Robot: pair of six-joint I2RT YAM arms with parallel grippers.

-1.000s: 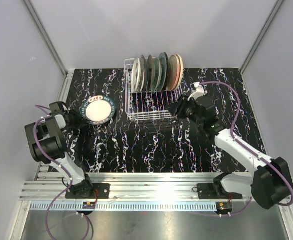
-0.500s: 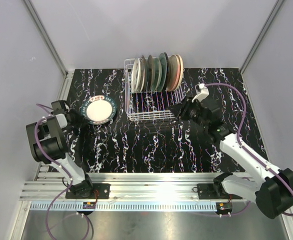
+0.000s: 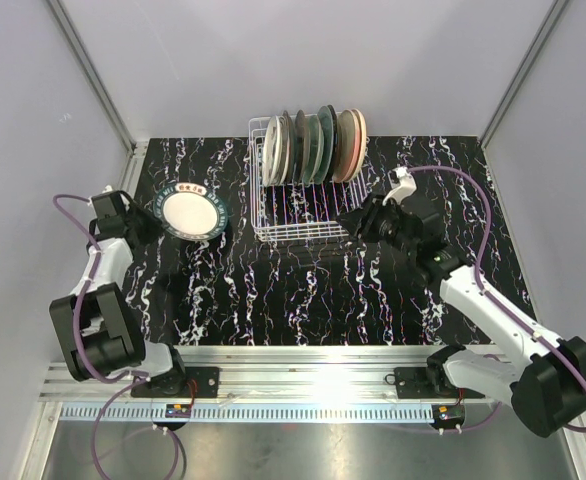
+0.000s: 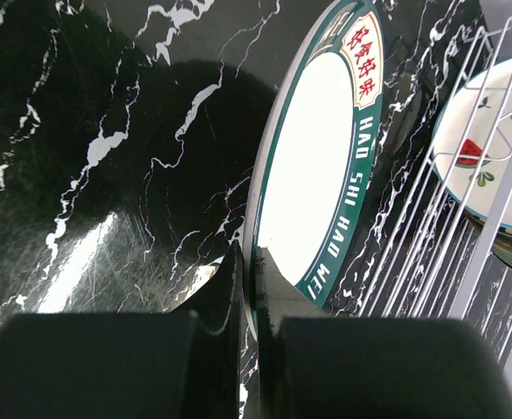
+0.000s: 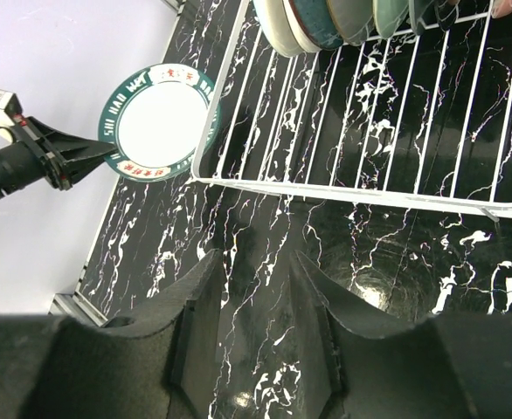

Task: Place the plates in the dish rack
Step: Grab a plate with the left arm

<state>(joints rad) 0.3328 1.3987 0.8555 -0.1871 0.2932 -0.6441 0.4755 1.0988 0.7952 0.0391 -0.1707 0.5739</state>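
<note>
A white plate with a dark green lettered rim (image 3: 190, 212) is held at its left edge by my left gripper (image 3: 151, 226), which is shut on it and holds it tilted above the table, left of the dish rack (image 3: 295, 205). In the left wrist view the plate's face shows at a slant, its rim between my fingers (image 4: 273, 279). The white wire rack holds several plates (image 3: 318, 145) upright at its back. My right gripper (image 3: 356, 220) is open and empty by the rack's front right corner; in its view the rack (image 5: 370, 192) and held plate (image 5: 155, 122) show.
The table is black marble with white veins (image 3: 303, 290). Grey walls close in the left, back and right. A metal rail (image 3: 303, 360) runs along the near edge with both arm bases. A watermelon-patterned plate (image 4: 492, 148) shows through the rack wires.
My left gripper has lifted the green-rimmed plate, tilting it. My right gripper drew slightly back from the rack, then held still.
</note>
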